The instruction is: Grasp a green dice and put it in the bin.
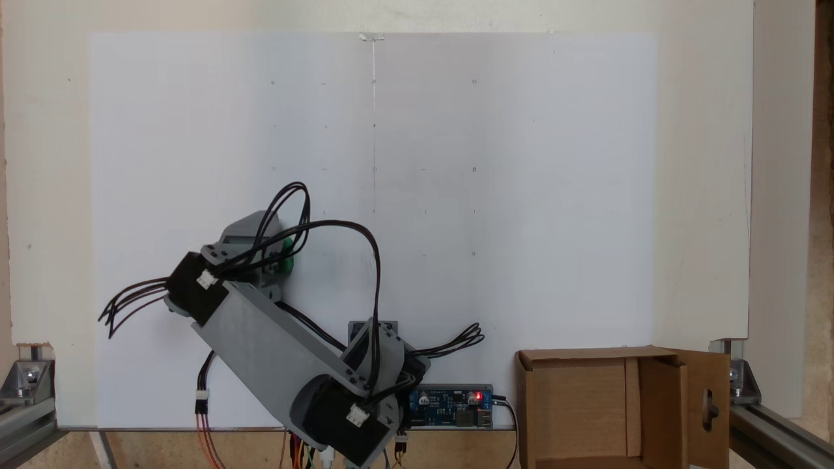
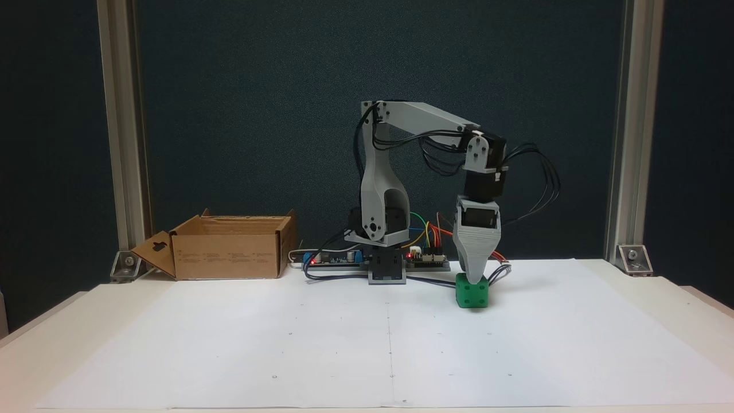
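The green dice [image 2: 472,293] rests on the white paper, right of the arm's base in a fixed view. My gripper [image 2: 475,279] points straight down with its tip at the top of the dice. Its jaws stand one behind the other, so their gap is hidden. From above, a sliver of the green dice [image 1: 287,257] shows beside the grey wrist, which covers the fingertips. The bin [image 1: 661,404], a brown cardboard box with a flap that has an oval hole, stands at the lower right. From the front the bin [image 2: 226,255] is at the far left.
Controller boards [image 2: 427,262] with lit red lights and loose wires lie by the arm's base [image 2: 387,269]. Aluminium posts [image 2: 117,143] stand at both back corners. The white paper sheet [image 2: 287,344] covers the table in front of the arm.
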